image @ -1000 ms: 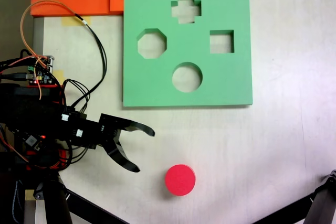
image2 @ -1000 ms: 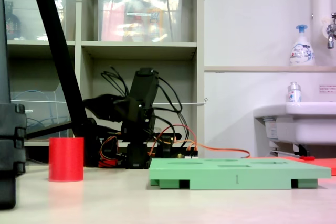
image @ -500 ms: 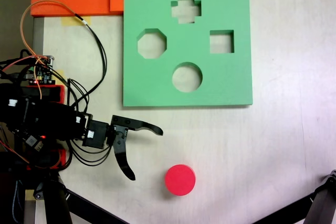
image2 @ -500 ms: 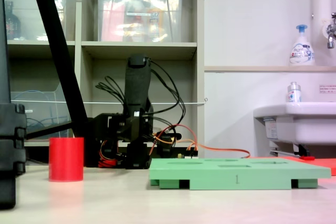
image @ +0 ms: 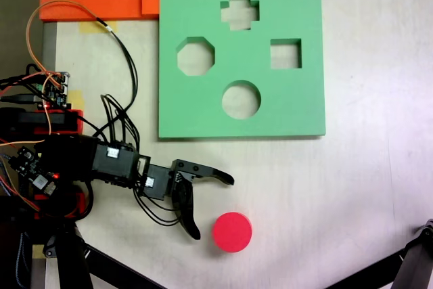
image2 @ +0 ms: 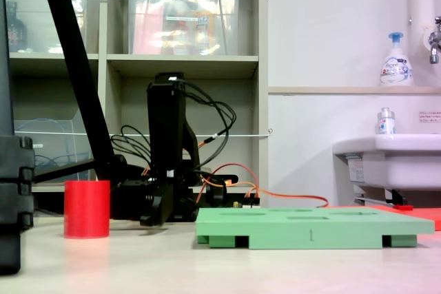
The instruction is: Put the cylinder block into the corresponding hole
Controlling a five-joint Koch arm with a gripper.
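The cylinder block (image: pixel 232 232) is seen standing free on the surface (image: pixel 365 187), just right of the spread, empty pincer (image: pixel 213 208) in the top-down fixed view; beyond it, the circular hole (image: pixel 241 99) is left unfilled.

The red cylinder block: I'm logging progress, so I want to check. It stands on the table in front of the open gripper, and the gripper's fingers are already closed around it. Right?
Not quite. The red cylinder block does stand on the table, but the gripper is open beside it, its fingers apart and not touching the block. The fixed view from above shows this.
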